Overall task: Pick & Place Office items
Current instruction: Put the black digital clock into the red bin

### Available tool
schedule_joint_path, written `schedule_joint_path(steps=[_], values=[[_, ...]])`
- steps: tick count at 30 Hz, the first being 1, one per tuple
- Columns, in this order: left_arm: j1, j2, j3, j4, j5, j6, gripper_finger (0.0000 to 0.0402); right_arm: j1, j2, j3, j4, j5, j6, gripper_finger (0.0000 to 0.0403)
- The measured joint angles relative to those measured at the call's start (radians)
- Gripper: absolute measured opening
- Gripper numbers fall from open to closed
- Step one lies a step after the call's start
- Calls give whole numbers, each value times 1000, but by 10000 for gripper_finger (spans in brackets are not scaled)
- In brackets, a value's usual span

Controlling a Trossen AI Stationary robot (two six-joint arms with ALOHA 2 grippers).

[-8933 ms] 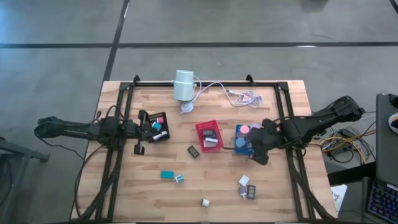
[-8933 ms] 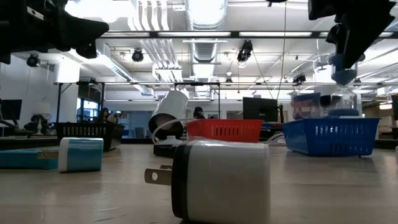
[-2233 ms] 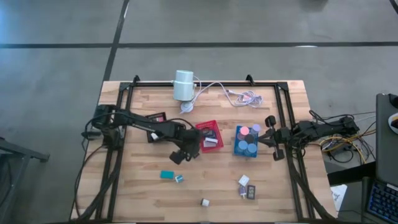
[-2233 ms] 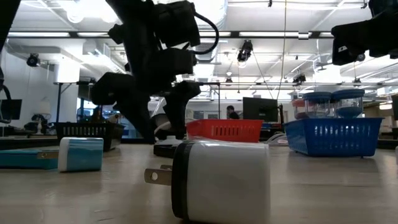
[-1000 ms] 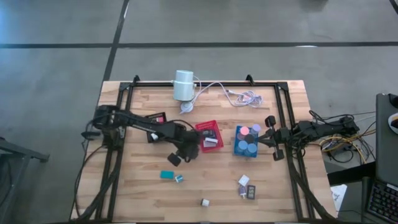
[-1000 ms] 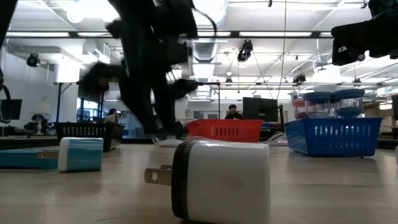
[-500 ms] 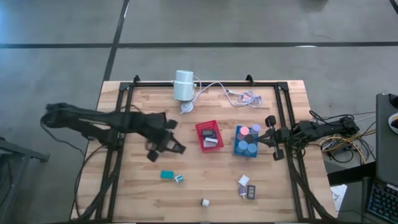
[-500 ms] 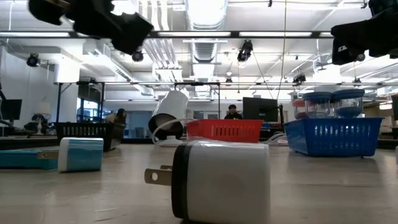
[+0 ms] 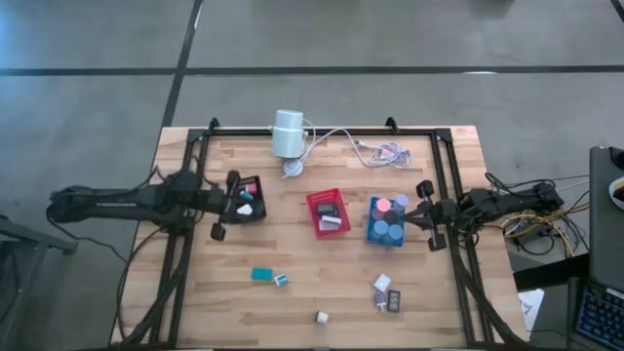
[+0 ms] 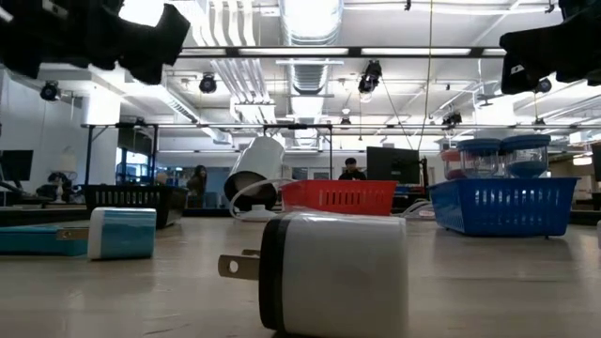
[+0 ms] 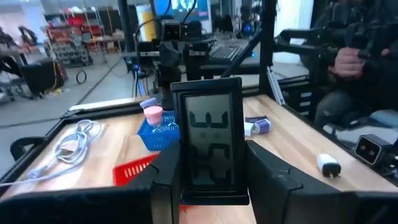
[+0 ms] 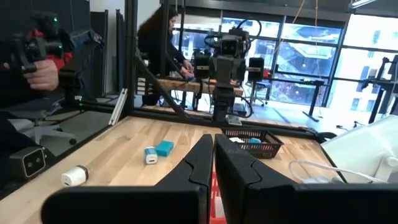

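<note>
Jaws grip a black clock [image 11: 209,147] (upright) over the wooden table [image 9: 322,283].

My left arm stretched in from the table's left side, left gripper [image 9: 224,205] clamped on something, right arm parked at the right edge, right gripper [image 9: 426,214] fingers pressed together

red tray [image 9: 327,209], blue tray [image 9: 385,220], black tray [image 9: 248,199], teal block [image 9: 261,274], light wood surface [image 9: 331,292], white cylinder [image 9: 288,134].
</note>
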Motion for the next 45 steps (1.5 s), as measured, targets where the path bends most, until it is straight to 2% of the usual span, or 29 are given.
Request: schedule_joint_path(steps=[7, 12, 29, 32, 34, 36, 40, 45], values=[[0, -85, -158, 206, -49, -69, 118, 0, 0, 0, -2, 0, 0, 12], [0, -104, -215, 248, -57, -73, 118, 0, 0, 0, -2, 0, -12, 12], [0, -106, -232, 258, -59, -50, 118, 0, 0, 0, -5, 1, -19, 12], [0, -106, -229, 257, -130, -80, 118, 0, 0, 0, -5, 1, -19, 12], [0, -92, -201, 250, -238, -125, 118, 0, 0, 0, -5, 1, -19, 12], [0, -59, -146, 217, -292, -140, 118, 0, 0, 0, -4, 12, -19, 12], [0, 66, 4, 86, -321, -140, 118, 0, 0, 0, -3, 51, -18, 12], [0, 310, 212, -12, -334, -150, 118, 0, 0, 0, -2, 52, -15, 12]])
